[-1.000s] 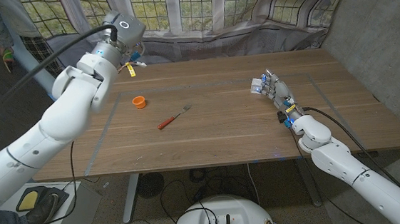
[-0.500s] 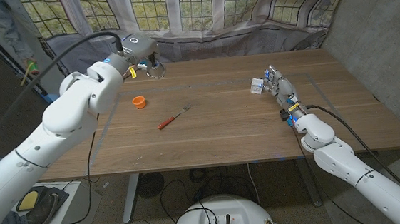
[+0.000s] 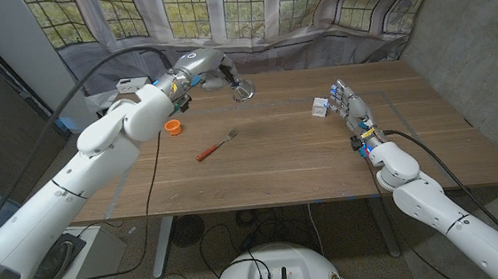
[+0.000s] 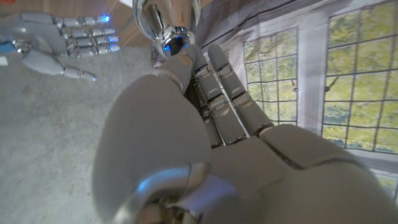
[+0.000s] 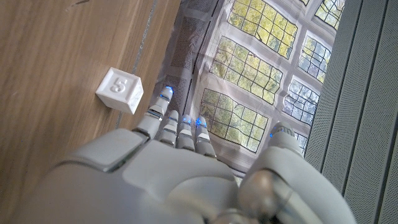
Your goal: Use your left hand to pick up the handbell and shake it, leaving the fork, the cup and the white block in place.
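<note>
My left hand (image 3: 210, 68) holds the shiny silver handbell (image 3: 242, 90) in the air over the table's far middle, bell mouth tilted down and to the right. The left wrist view has the chrome bell (image 4: 163, 30) just past my left hand's (image 4: 205, 130) fingers. An orange cup (image 3: 172, 127) stands at the left of the table. The fork (image 3: 217, 146), with a red handle, lies near the middle. Beside the white block (image 3: 319, 107), marked 5 (image 5: 119, 90), my right hand (image 3: 350, 114) waits with straight fingers, holding nothing.
The wooden table (image 3: 287, 168) has thin taped lines on it. A curtain and leaded windows (image 3: 247, 6) run behind its far edge. A grey wall (image 3: 482, 41) stands to the right. My right hand (image 4: 59, 43) also appears in the left wrist view.
My left arm has swung to the right with the handbell, from the table's far left corner to over its far middle. The right hand, cup, fork and block have stayed put.
</note>
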Controlling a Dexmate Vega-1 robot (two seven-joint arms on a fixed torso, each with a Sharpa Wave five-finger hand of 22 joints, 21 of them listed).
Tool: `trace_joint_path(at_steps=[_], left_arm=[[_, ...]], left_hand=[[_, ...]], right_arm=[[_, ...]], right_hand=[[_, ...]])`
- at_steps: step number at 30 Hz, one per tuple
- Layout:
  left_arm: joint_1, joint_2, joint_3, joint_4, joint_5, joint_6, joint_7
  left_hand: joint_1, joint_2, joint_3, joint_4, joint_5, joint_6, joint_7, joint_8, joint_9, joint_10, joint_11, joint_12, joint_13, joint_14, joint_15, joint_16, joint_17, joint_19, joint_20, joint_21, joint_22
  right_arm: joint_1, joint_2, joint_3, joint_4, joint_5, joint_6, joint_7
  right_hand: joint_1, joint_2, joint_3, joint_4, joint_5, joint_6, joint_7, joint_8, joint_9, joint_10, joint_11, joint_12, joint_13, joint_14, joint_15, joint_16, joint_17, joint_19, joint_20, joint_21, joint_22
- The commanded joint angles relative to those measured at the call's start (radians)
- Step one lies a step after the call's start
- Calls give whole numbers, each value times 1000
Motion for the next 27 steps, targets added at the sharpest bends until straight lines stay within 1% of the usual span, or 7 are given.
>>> trace_joint_path(at_steps=[1, 8, 13, 15, 16, 19, 27], left_arm=[[-127, -137, 80, 179, -445, -290, 10], [-106, -171, 26, 197, -653, -431, 5], [-83, -144, -2, 158, -701, -386, 2], [-81, -108, -1, 127, -657, -308, 1], [-77, -74, 6, 95, -578, -229, 14], [-78, -25, 32, 54, -439, -123, 25], [-73, 51, 106, 11, -164, -8, 27]], left_hand=[[4, 5, 7, 2, 7, -1, 4, 4, 4, 34, -13, 6, 363, 105, -94, 3, 6, 2, 3, 11, 2], [4, 4, 8, 1, 7, -2, 2, 3, 4, 36, -15, 1, 364, 102, -94, 3, 8, -1, 3, 16, 2], [2, 4, 8, 3, 7, -3, -3, 1, 2, 34, -18, -1, 365, 100, -94, 3, 10, -4, 2, 18, 2], [2, 5, 8, 3, 7, -3, -1, 1, 2, 34, -18, -2, 367, 102, -94, 3, 10, -4, 2, 18, 2], [1, 5, 8, 3, 7, -4, 0, 0, 2, 33, -18, -2, 367, 101, -94, 3, 10, -6, 2, 18, 2], [2, 1, 8, 1, 7, -4, -1, 0, 2, 34, -13, -3, 369, 99, -95, 1, 9, -8, 2, 19, 2], [0, 4, 10, 3, 7, -3, 2, 1, 4, 38, -14, -7, 368, 99, -90, 1, 10, -13, 4, 22, 1]], right_arm=[[-27, -10, 13, -29, -9, -1, -18], [-33, -13, 20, -29, 1, 0, -10], [-28, -13, 19, -17, 12, 0, 5], [-25, -14, 18, -13, 17, -2, 13], [-20, -11, 16, -7, 23, -3, 20], [-14, -15, 12, 2, 19, 1, 31], [-9, -15, 12, 14, 27, 0, 40]], right_hand=[[8, 2, -6, 1, -3, 8, 1, 6, 3, 6, 0, 4, 6, 4, 0, -1, 4, -1, 3, 2, 3], [8, 2, -6, 1, -3, 8, 1, 5, 3, 7, 0, 4, 6, 5, 1, -1, 4, -1, 6, 2, 3], [8, 3, -6, 2, -3, 8, 0, 5, 3, 7, -1, 4, 6, 4, 1, -2, 4, -1, 7, 1, 3], [8, 3, -6, 1, -3, 8, 0, 5, 3, 7, -1, 4, 6, 4, 0, -2, 4, -2, 8, 1, 3], [9, 3, -6, 1, -3, 8, 0, 5, 3, 7, 0, 3, 6, 4, 1, -2, 3, -1, 8, 1, 3], [9, 4, -5, 1, -3, 9, 0, 5, 3, 7, 0, 3, 6, 4, 0, -2, 4, -1, 8, 1, 3], [8, 3, -6, 1, -3, 9, 0, 5, 3, 7, 0, 3, 6, 5, 0, -2, 4, -1, 8, 0, 3]])
